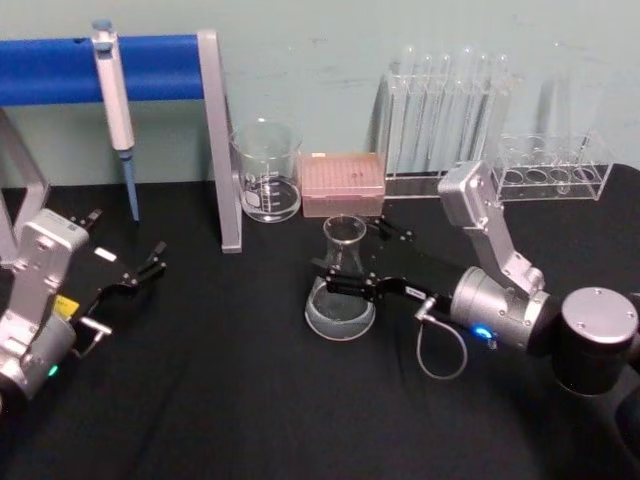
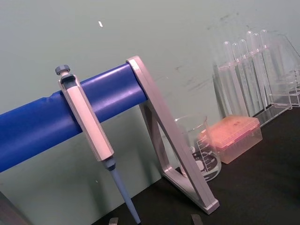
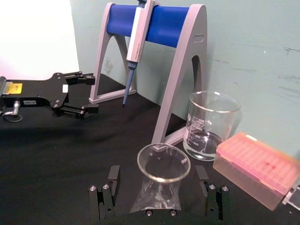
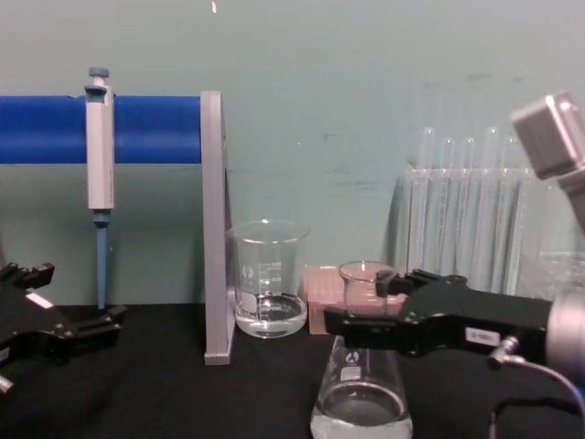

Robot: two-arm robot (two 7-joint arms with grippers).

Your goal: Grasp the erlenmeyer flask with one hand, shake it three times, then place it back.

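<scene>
The erlenmeyer flask [image 1: 341,300] stands upright on the black table with a little clear liquid in its base. My right gripper [image 1: 347,253] reaches in from the right at neck height and straddles the flask. In the right wrist view the flask [image 3: 163,165] sits between the two fingers [image 3: 111,186] with a gap on each side, so the gripper is open. The chest view shows the same black fingers [image 4: 366,325] level with the flask neck [image 4: 363,274]. My left gripper [image 1: 140,272] rests open at the far left of the table, holding nothing.
A glass beaker [image 1: 267,172] and a pink tip box [image 1: 343,184] stand just behind the flask. Test tube racks [image 1: 450,110] line the back right. A blue-barred stand [image 1: 218,140] holding a pipette [image 1: 114,100] occupies the back left.
</scene>
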